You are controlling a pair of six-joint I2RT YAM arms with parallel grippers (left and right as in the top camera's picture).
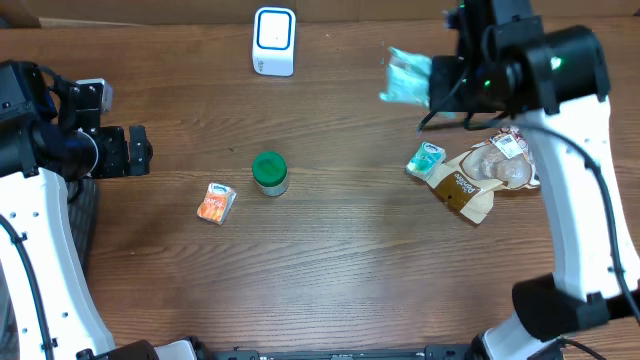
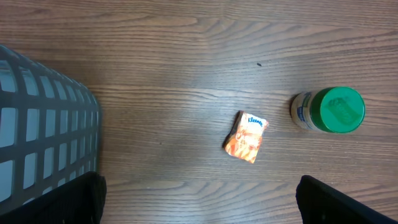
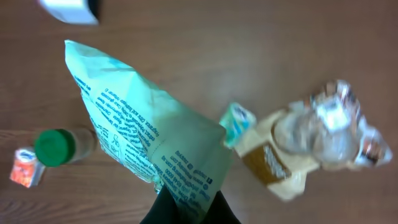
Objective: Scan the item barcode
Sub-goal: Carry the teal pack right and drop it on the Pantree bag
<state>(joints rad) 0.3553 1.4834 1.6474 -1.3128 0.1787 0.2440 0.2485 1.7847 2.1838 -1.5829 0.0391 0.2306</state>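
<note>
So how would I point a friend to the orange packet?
Find the green-lidded jar near the middle of the table. The orange packet lies beside it, on the left arm's side. Its orange print is unique; the other small pack is teal.

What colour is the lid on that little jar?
Green. The lid shows best in the left wrist view.

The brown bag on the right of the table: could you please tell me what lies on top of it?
A crumpled clear packet with a white label lies across the far end of the brown bag, hiding that part.
</note>
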